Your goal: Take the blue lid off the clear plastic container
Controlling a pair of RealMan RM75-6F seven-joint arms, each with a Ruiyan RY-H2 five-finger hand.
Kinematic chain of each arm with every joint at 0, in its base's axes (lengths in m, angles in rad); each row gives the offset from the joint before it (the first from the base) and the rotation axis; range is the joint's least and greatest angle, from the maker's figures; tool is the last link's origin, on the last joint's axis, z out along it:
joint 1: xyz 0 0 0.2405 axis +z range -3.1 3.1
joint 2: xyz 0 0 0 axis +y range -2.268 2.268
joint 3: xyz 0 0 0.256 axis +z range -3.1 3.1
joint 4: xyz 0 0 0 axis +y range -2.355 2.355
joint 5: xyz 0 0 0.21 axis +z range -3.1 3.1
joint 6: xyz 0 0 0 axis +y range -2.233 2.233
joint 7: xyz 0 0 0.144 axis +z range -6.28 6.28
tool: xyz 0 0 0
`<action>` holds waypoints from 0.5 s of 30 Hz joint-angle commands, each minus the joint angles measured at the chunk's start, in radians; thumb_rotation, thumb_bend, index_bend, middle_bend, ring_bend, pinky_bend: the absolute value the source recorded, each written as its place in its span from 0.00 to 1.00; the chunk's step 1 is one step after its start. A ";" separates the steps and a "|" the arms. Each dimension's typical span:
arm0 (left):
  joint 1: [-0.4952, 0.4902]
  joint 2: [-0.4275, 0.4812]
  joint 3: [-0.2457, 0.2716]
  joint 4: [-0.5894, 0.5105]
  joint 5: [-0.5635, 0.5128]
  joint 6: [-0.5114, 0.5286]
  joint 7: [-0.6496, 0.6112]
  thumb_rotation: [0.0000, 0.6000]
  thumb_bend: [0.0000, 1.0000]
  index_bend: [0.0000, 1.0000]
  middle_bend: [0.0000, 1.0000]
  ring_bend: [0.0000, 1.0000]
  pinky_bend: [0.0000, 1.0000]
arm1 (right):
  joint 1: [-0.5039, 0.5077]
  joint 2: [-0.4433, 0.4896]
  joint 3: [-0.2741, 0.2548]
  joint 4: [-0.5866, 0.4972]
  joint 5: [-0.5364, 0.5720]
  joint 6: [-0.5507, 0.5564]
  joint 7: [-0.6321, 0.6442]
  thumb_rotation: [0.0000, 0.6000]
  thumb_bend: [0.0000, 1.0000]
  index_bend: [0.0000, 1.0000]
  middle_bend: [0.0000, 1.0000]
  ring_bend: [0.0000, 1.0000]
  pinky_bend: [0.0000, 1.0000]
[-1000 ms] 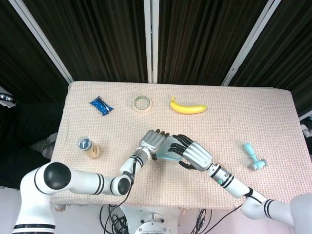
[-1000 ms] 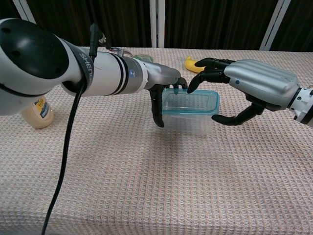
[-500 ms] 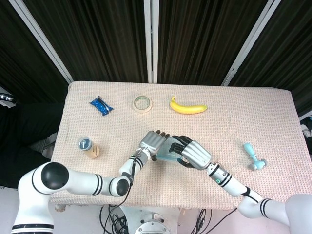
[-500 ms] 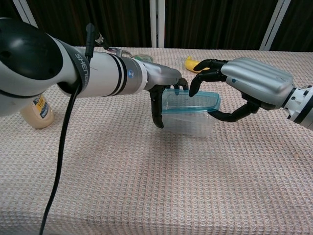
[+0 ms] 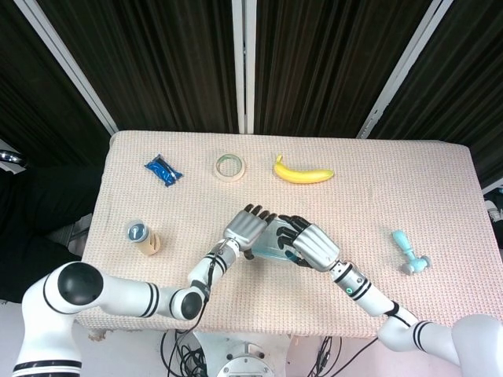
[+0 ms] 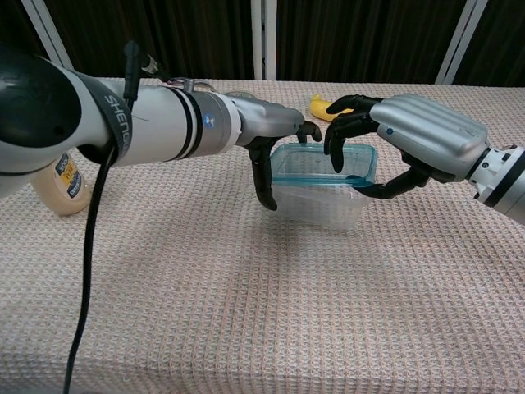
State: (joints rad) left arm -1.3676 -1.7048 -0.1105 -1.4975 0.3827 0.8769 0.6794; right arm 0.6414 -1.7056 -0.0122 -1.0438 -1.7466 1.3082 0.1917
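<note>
Two robot hands, the left robot hand (image 5: 247, 228) and the right robot hand (image 5: 312, 245), meet over one counter (image 5: 377, 181). Between them sit one clear plastic container (image 6: 318, 205) and one blue lid (image 6: 322, 167). Elsewhere lie one banana (image 5: 302, 173), one roll of tape (image 5: 229, 166), one blue packet (image 5: 163, 170), one small blue-capped bottle (image 5: 144, 238) and one light blue tool (image 5: 409, 251).

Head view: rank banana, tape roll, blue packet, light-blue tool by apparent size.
1. banana
2. blue packet and light-blue tool, too alike to separate
3. tape roll, only slightly smaller
</note>
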 commanded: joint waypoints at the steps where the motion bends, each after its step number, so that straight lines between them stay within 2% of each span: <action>1: 0.019 0.006 0.008 -0.019 0.023 0.032 0.005 1.00 0.04 0.03 0.03 0.00 0.05 | -0.006 -0.018 0.009 0.023 -0.001 0.028 0.005 1.00 0.30 0.61 0.36 0.13 0.24; 8: 0.074 0.043 0.027 -0.069 0.100 0.094 -0.002 1.00 0.04 0.03 0.02 0.00 0.05 | -0.010 -0.066 0.028 0.092 -0.008 0.093 0.016 1.00 0.29 0.76 0.43 0.16 0.25; 15: 0.152 0.097 0.058 -0.104 0.184 0.155 -0.024 1.00 0.04 0.02 0.02 0.00 0.04 | -0.009 -0.125 0.048 0.170 -0.012 0.158 0.040 1.00 0.29 0.85 0.46 0.17 0.25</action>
State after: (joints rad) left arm -1.2275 -1.6191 -0.0610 -1.5940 0.5554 1.0212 0.6602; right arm 0.6319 -1.8145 0.0290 -0.8919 -1.7579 1.4508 0.2223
